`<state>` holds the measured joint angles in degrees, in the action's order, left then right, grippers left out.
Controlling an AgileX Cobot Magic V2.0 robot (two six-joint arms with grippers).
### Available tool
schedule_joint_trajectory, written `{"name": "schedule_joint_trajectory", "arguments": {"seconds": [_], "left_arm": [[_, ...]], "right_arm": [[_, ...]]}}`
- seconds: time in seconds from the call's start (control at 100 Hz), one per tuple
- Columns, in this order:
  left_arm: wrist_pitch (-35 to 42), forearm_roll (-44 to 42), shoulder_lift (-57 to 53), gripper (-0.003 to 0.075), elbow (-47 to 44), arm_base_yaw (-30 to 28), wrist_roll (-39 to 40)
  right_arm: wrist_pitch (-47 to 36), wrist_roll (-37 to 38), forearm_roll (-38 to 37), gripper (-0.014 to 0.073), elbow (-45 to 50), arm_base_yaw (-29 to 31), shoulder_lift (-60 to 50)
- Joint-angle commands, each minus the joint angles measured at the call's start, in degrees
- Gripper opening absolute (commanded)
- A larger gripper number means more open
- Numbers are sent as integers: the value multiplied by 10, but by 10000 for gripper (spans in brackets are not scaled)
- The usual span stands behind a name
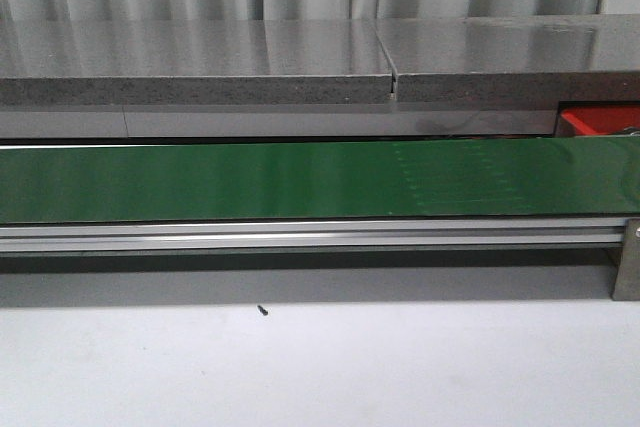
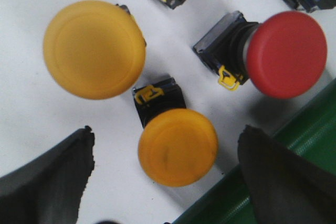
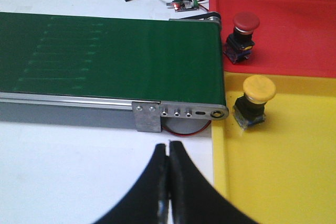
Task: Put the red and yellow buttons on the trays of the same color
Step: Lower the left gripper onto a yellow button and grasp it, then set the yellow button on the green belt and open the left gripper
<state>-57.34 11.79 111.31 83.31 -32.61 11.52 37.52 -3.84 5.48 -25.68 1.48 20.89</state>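
We see the long green conveyor belt (image 1: pixel 300 182) stretched across the middle of the front view on its silver aluminium rail (image 1: pixel 300 237), above a pale white tabletop (image 1: pixel 320 367). A corner of the bright red plastic tray (image 1: pixel 598 123) with a raised rim peeks in at the right edge of that frame, just beyond the belt.

In the right wrist view the red tray fills the upper right of the frame and a yellow plastic tray (image 3: pixel 283 171) fills the lower right, the two touching along one rim, both just beside the belt's end. A red mushroom-head button (image 3: pixel 242 35) on a black base stands in the red tray; a yellow mushroom-head button (image 3: pixel 254 100) on a black base stands in the yellow tray. The right gripper (image 3: pixel 168 182) sits at the bottom centre, its black jaws pressed together on nothing, well apart from both buttons.

In the left wrist view the left gripper (image 2: pixel 165 177) has its jaws wide apart at the lower corners. A small orange-yellow push button (image 2: pixel 177 145) lies on the white surface between them, touching neither. A larger yellow button (image 2: pixel 94 50) lies at upper left, a red button on its side (image 2: pixel 281 53) at upper right.
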Motion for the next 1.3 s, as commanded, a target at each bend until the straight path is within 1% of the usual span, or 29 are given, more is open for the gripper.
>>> {"name": "schedule_joint_trajectory", "arguments": {"seconds": [0.0, 0.07, 0.11, 0.18, 0.22, 0.33, 0.45, 0.52, 0.67, 0.91, 0.99, 1.09, 1.29], "left_arm": [[10, 12, -23, 533, 19, -1, 18], [7, 12, -13, 529, 19, -1, 18], [4, 17, -9, 512, 19, -1, 18], [4, 30, -1, 458, 19, -1, 18], [4, 31, 3, 410, 19, -1, 18], [8, 31, 3, 308, 19, -1, 17], [10, 32, 3, 250, 20, -1, 15], [7, 32, 2, 247, 20, -1, 13], [-5, 32, -15, 243, 20, -1, -31], [1, 28, -100, 243, 20, -1, -79], [-8, 28, -126, 243, 20, 3, -94], [-27, 29, -147, 243, 20, 24, -120], [-48, 30, -150, 243, 20, 79, -122]], "right_arm": [[-37, -3, -3, -114, -14, -1, 3], [-37, -3, -3, -114, -14, -1, 3], [-37, -3, -3, -114, -14, -1, 3], [-37, -3, -3, -114, -14, -1, 3], [-37, -3, -3, -114, -14, -1, 3], [-37, -3, -3, -114, -14, -1, 3], [-37, -3, -3, -114, -14, -1, 3], [-37, -3, -3, -114, -14, -1, 3], [-37, -3, -3, -114, -14, -1, 3], [-37, -3, -3, -114, -14, -1, 3], [-37, -3, -3, -114, -14, -1, 3], [-37, -3, -3, -114, -14, -1, 3], [-37, -3, -3, -114, -14, -1, 3]]}}
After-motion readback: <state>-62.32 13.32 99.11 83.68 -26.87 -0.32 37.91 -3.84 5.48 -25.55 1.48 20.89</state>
